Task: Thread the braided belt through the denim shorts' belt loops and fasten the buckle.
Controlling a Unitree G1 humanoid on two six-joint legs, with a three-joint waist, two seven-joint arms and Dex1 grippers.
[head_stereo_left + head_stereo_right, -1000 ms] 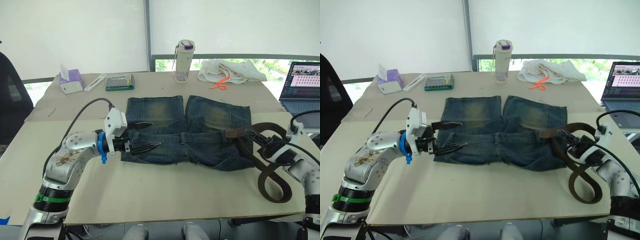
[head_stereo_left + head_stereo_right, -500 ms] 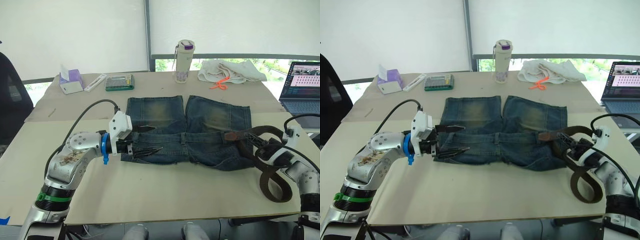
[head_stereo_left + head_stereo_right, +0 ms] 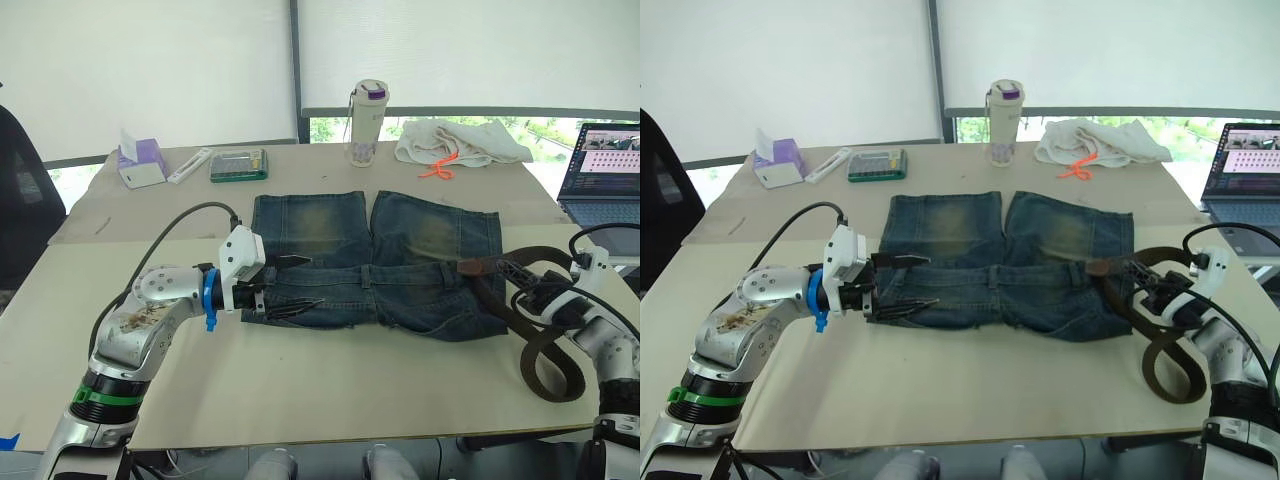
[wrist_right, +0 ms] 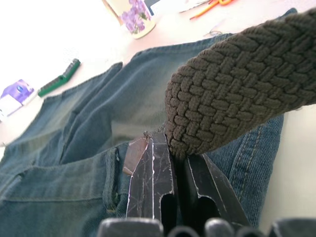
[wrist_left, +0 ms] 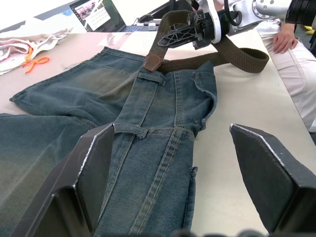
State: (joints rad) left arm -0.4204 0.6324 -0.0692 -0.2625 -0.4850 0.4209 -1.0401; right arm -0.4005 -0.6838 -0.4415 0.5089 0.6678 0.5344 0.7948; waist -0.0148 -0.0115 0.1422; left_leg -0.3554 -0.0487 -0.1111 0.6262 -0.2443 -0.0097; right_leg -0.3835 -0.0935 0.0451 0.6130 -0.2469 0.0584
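Right gripper (image 3: 528, 288) pinched on braided belt (image 3: 545, 345), its leather tip at denim shorts (image 3: 375, 265) waistband edge for feeding into the belt loops; left gripper (image 3: 290, 290) spread open, hovering above the opposite end.

Right gripper (image 3: 520, 284) now drawn back rightward with braided belt (image 3: 545, 345); left gripper (image 3: 290, 285) shifted inward along waistband.

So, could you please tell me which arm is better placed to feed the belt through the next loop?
Right: its tool is shut on the braided belt beside the denim shorts waistband; the left tool is open at the far end.
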